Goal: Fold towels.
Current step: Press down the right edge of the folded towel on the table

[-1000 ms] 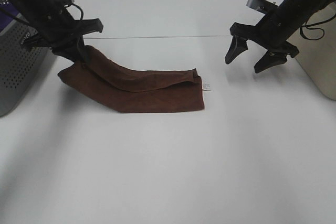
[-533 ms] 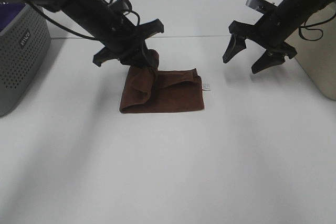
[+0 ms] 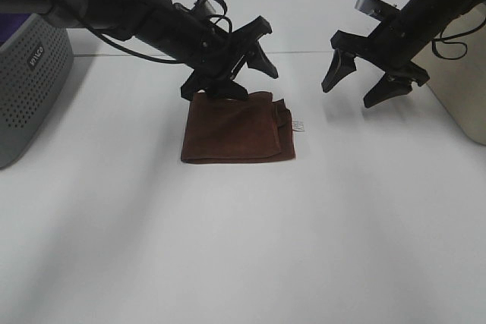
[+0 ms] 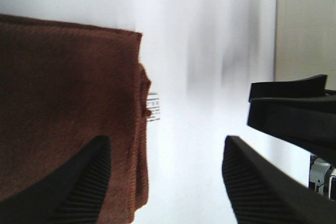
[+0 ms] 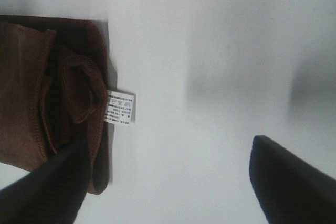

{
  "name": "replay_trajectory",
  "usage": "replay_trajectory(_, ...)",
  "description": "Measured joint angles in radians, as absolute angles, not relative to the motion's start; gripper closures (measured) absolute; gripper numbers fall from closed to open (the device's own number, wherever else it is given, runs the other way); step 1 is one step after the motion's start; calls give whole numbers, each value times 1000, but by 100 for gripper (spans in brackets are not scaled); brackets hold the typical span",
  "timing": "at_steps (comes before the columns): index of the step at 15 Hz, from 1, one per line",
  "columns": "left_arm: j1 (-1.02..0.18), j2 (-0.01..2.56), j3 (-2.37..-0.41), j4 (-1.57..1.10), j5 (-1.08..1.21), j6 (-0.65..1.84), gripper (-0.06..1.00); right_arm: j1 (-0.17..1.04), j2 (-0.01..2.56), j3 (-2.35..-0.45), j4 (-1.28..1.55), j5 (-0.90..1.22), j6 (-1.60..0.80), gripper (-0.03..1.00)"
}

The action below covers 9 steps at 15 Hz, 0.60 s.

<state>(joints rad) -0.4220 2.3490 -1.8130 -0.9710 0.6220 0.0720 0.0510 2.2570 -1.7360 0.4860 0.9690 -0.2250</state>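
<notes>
Brown towel lies folded into a flat rectangle on the white counter, near its middle. A white label sticks out at its right edge. Left hand: fingers spread, hovering just above the towel's far edge, holding nothing. Right hand: fingers spread, empty, raised over the counter to the right of the towel, apart from it.

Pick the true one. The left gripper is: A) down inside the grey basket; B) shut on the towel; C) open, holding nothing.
C: the left gripper has its jaws spread wide over the edge of the folded brown towel, with no cloth between them.
</notes>
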Motion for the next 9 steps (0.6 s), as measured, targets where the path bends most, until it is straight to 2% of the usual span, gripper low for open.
replay_trajectory(2,-422,2349,-1843,-977,635,134,31,51,2257,-1736,509,998,-226,19)
replay_trajectory(3,-403,2347,-1872,-964,686,237,31,51,2257,-1736,569,1034,-257,19)
replay_trajectory(5,-353,2325,-1875,-902,711,285,31,61,2257,-1736,687,1073,-341,19)
replay_trajectory(9,-249,2278,-1880,-669,761,286,31,177,2259,-1736,907,1084,-505,19)
